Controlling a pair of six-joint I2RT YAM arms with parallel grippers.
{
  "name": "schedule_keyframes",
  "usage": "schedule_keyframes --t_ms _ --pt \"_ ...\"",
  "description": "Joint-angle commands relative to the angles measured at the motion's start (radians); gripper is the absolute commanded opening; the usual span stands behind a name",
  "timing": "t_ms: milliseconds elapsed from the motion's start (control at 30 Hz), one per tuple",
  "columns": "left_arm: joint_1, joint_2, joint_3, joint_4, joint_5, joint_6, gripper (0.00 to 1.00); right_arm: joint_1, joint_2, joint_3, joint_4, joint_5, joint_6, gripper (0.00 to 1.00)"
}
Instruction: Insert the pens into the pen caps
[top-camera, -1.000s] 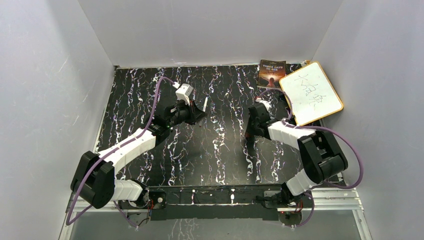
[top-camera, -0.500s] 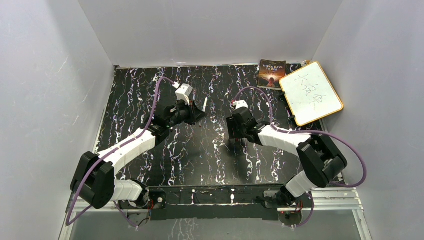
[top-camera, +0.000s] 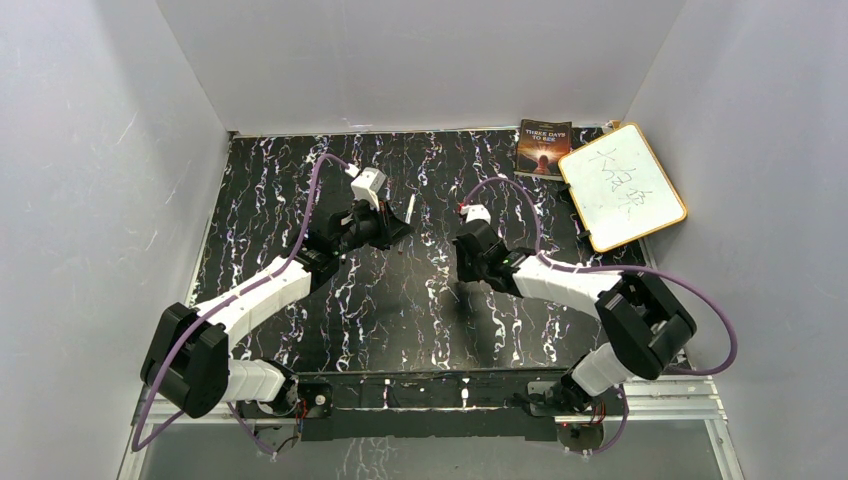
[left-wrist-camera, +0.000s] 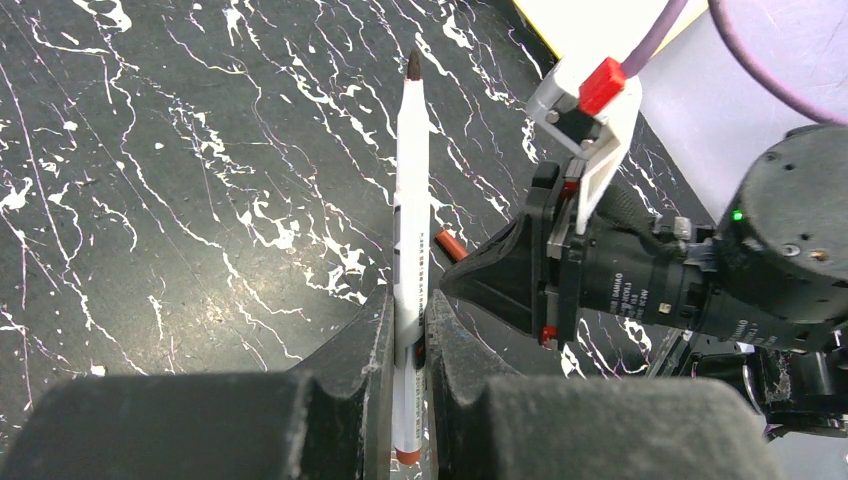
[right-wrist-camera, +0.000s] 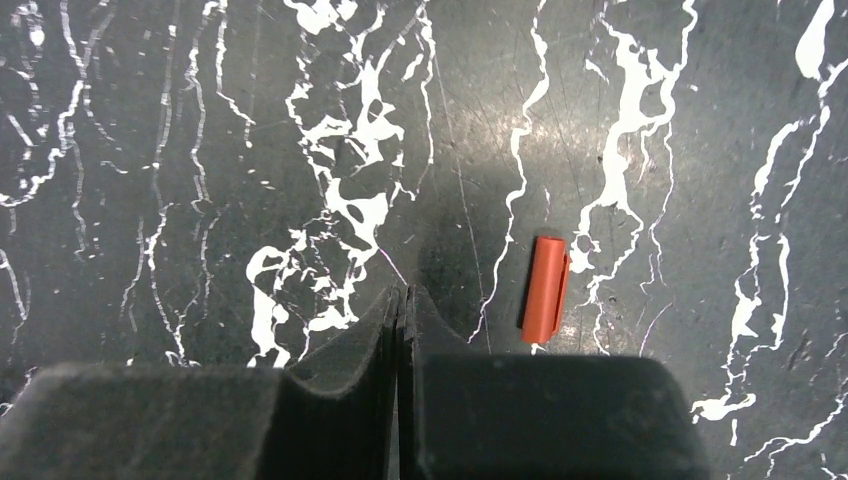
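Note:
A white pen (left-wrist-camera: 411, 190) with a dark tip and a red end is clamped in my left gripper (left-wrist-camera: 405, 310), its tip pointing away from the wrist. In the top view this pen (top-camera: 410, 209) sticks out of the left gripper (top-camera: 398, 228) above the table's middle. A reddish-orange pen cap (right-wrist-camera: 546, 288) lies flat on the table just right of my right gripper (right-wrist-camera: 402, 295), which is shut with nothing between its fingers. The left wrist view shows the same cap (left-wrist-camera: 450, 243) beside the right gripper's tip (left-wrist-camera: 452, 283). From above, the right gripper (top-camera: 462, 270) hangs low over the table's centre.
A book (top-camera: 543, 148) and a scribbled whiteboard (top-camera: 622, 185) lie at the back right corner. Grey walls enclose the black marbled table (top-camera: 300, 200) on three sides. Purple cables loop over both arms.
My right arm has swung left from beside the whiteboard to the table's centre, close to the left gripper. The left arm and its pen have not moved.

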Motion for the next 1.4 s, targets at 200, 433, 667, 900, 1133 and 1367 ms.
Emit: schedule_keyframes --t_ms 200,433,667,900,1133,1367 --pt "0.007 -0.038 -0.001 0.010 0.005 0.002 0.00 -0.002 0.070 -0.013 -0.028 0.072 0.123 0.00" --pt "0.008 -0.051 -0.007 0.003 -0.002 0.002 0.00 -0.024 0.070 -0.013 -0.095 0.120 0.145 0.00" --pt "0.009 -0.048 -0.009 0.010 0.003 -0.004 0.00 -0.078 0.042 -0.039 -0.121 0.139 0.156 0.00" --pt "0.010 -0.054 -0.007 0.003 -0.001 0.002 0.00 -0.125 0.071 -0.028 -0.124 0.162 0.132 0.00" --pt "0.008 -0.055 -0.009 -0.002 -0.006 0.007 0.00 -0.169 0.137 0.030 -0.119 0.196 0.107 0.00" --pt "0.011 -0.059 -0.009 -0.008 -0.011 0.013 0.00 -0.187 0.152 0.099 -0.152 0.220 0.101 0.00"
